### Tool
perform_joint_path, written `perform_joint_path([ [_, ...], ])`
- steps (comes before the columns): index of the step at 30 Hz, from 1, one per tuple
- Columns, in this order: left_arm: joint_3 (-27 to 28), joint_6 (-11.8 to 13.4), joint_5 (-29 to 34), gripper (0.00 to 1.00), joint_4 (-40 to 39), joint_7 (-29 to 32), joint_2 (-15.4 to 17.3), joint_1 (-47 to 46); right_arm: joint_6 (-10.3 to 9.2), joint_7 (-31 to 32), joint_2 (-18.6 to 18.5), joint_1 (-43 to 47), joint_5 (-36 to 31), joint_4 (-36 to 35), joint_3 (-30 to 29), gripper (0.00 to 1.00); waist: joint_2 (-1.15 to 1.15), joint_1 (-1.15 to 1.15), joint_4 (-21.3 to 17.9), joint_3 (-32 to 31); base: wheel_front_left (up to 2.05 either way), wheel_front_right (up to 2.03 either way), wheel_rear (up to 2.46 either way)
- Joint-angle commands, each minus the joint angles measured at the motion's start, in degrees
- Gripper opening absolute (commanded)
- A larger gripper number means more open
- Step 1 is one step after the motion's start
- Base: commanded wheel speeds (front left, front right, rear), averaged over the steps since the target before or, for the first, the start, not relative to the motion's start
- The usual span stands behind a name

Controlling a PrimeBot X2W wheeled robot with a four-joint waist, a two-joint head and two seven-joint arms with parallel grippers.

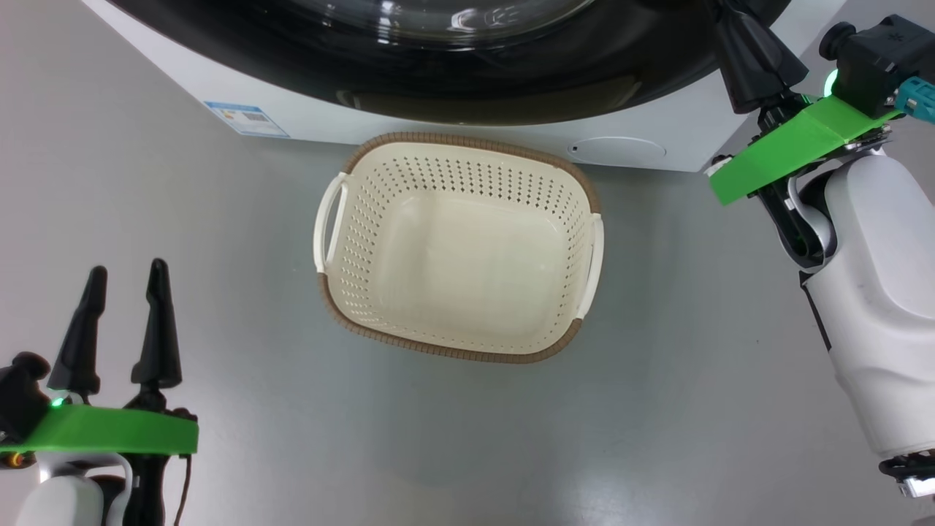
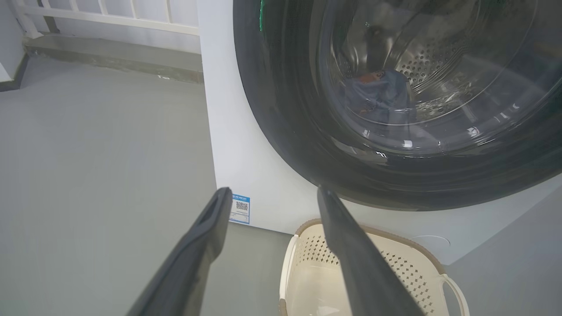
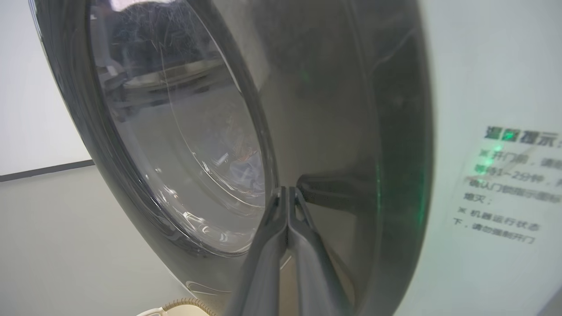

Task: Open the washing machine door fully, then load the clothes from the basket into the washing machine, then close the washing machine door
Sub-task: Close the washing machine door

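Head view, quick count: one basket sat on the floor just near of one washing machine, long way running left to right, two handles at the ends. One door, blue clothes behind its glass. Left gripper near-left, fingers apart. Right gripper pinched together at the door's right edge.

Left gripper spread wide (held low); right gripper pinched shut, raised.
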Motion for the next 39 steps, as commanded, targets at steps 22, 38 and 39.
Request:
perform_joint_path([
  [22, 2.3, -0.1, 0.7, 1.00, 0.3, -0.4, 0.5, 1.1, -1.53, -0.3, 1.7, 9.7, -2.7, -5.5, -2.5, 1.00, 0.00, 0.00, -3.0, -10.3, 0.00, 0.00, 0.00],
  [38, 3.1, -0.1, 3.3, 1.00, -0.5, -0.4, -0.9, 4.6, -1.53, -0.3, 3.7, 24.2, 1.7, -12.1, -2.9, 1.00, 0.00, 0.00, -8.4, -18.0, 0.00, 0.00, 0.00],
  [39, 3.2, -0.1, 3.4, 1.00, -0.6, -0.4, -1.0, 4.8, -1.53, -0.3, 3.8, 25.1, 2.0, -12.7, -2.9, 1.00, 0.00, 0.00, -8.7, -18.3, 0.00, 0.00, 0.00],
])
